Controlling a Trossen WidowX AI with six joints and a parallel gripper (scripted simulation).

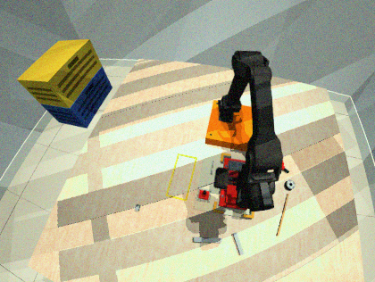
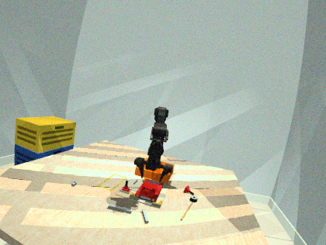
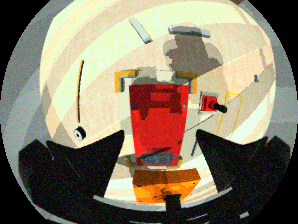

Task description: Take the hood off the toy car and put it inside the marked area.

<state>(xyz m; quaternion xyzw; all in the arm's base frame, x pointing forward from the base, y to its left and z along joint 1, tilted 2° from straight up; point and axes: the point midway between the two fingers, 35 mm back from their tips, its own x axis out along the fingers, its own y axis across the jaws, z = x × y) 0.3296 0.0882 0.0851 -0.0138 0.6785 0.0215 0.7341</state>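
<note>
The toy car (image 1: 248, 216) (image 2: 157, 203) has a pale chassis with yellow-orange corners. Its red hood (image 1: 228, 196) (image 2: 150, 188) (image 3: 155, 130) sits on top, partly under the arm in the top view; where its edges meet other red parts is hard to tell. My gripper (image 2: 153, 178) (image 3: 161, 134) is open and empty, pointing down above the car, with one finger toward each long side. Whether the fingertips touch anything cannot be told. The marked area, a thin yellow outline (image 1: 172, 174) (image 2: 106, 180) (image 3: 234, 93), lies beside the car with nothing inside.
A red block with a black handle (image 1: 204, 194) (image 2: 126, 188) (image 3: 208, 103) stands between car and outline. The orange base (image 1: 219, 134) (image 3: 165, 191) is behind the car. A wheel (image 1: 289, 185) and thin stick (image 1: 282, 214) lie on the other side. Two grey bars (image 1: 206, 240) (image 1: 237, 244) lie in front.
</note>
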